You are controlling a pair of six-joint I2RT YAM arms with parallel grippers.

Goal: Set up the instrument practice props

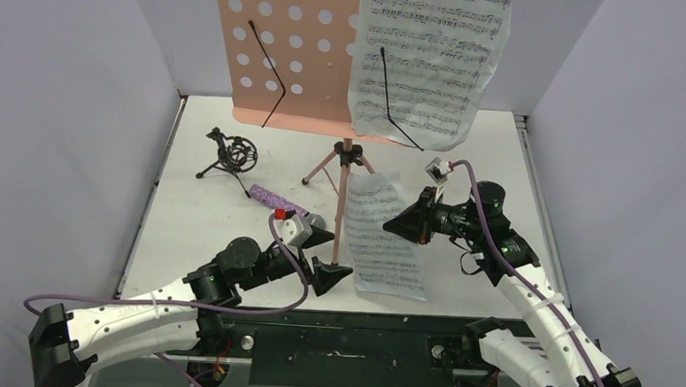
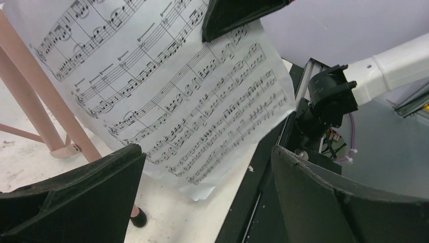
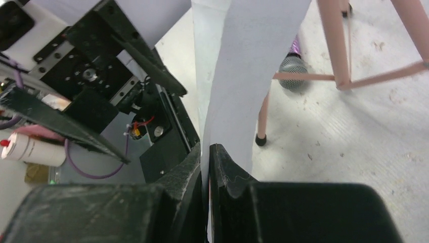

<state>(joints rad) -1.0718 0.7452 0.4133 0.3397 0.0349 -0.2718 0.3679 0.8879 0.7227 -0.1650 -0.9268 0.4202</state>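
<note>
Right jaws: closed on the edge of the loose sheet-music page [image 1: 391,249], which hangs upright from them just beside the front leg [image 1: 340,220] of the pink music stand [image 1: 309,103]. In the right wrist view the page [image 3: 243,101] rises edge-on from the pinch point.

Left jaws: open, gripping nothing. They sit high over the desk [image 1: 204,239], near that front leg. In the left wrist view the printed face of the page [image 2: 167,91] fills the gap ahead, with the leg [image 2: 30,101] to one side.

Obstructions: the stand's leg stands between my two arms, close to the held page.

Other items: the second page [image 1: 431,56] rests on the right half of the perforated panel, behind a black wire retainer [image 1: 385,85]. The purple microphone [image 1: 268,197] lies flat on the desk behind the left jaws. The black tripod mic holder [image 1: 232,157] stands at the left rear, apart from the microphone.
</note>
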